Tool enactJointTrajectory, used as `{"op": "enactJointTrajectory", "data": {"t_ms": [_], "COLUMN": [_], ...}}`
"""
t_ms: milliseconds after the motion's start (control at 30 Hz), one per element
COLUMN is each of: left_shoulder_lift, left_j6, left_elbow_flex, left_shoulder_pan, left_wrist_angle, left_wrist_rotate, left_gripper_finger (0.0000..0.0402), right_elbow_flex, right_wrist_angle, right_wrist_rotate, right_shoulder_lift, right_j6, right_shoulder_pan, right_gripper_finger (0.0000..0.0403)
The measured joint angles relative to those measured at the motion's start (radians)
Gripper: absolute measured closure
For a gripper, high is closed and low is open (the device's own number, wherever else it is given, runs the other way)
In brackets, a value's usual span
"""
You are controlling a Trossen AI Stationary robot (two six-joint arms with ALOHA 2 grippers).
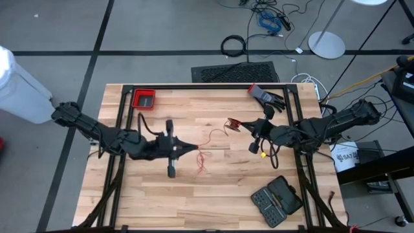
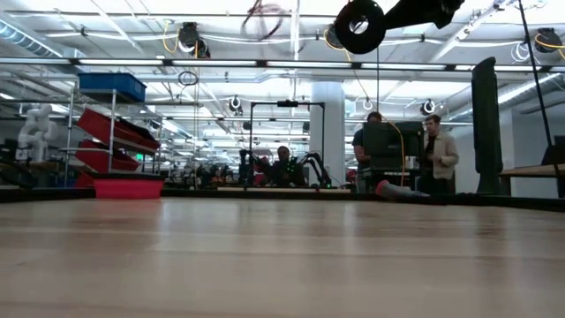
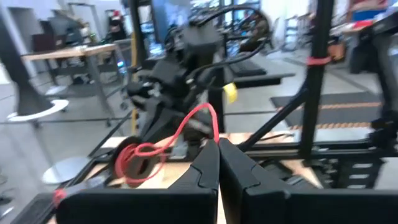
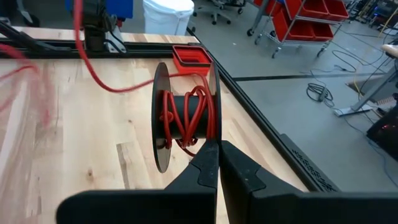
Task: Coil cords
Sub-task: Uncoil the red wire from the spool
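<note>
The right gripper point(image 4: 219, 144) has its fingers point(image 4: 202, 165) pressed together on the flange of a small black spool point(image 4: 184, 116), pinching it by the edge. Red cord point(image 4: 198, 112) is wound loosely round the spool's core, and a loose length of it rises from the spool and runs off across the wooden surface point(image 4: 93, 137). In the high view that gripper point(image 1: 240, 127) sits near the middle of the surface with the spool point(image 1: 233, 124) at its tip.

The left gripper point(image 3: 219, 148) has its fingers point(image 3: 205, 168) pressed together too, with the cord point(image 3: 186, 127) looping over just at their tips; whether they actually pinch it cannot be told. From above, the left gripper point(image 1: 195, 150) points toward the right one, and the thin cord point(image 1: 208, 139) trails between them, with a small tangle hanging in the air just beyond the left fingers.

Farther out behind the left arm, a red bin point(image 1: 143, 99) sits at the far edge of the surface; its contents cannot be made out. Beside the right arm, toward the near edge, lies an open black case point(image 1: 277, 199) of small bits. Off the surface past the right arm lies a flat white bag or sheet with dark lettering, only partly readable as "SAT". A black glove point(image 1: 268, 98) lies at the far edge.
</note>
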Motion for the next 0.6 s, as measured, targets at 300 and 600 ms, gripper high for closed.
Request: {"op": "enactJointTrajectory", "data": {"t_ms": [300,600], "left_shoulder_lift": [0.070,0.176], "left_j6": [-0.001,-0.009], "left_elbow_flex": [0.000,0.000], "left_shoulder_pan": [0.004,0.044], "left_wrist_angle": [0.094,0.208], "left_wrist_rotate": [0.091,0.206], "left_gripper_finger": [0.0400,0.0400], "right_elbow_flex": [0.000,0.000], "right_wrist_angle": [0.000,0.000], "right_wrist_rotate": [0.006,0.010], "right_shoulder_lift": [0.000,0.000], "right_j6": [-0.007,-0.008], "right_shoulder_pan": [-0.007,-0.026], "right_gripper_finger": [0.0403,0.0403]}}
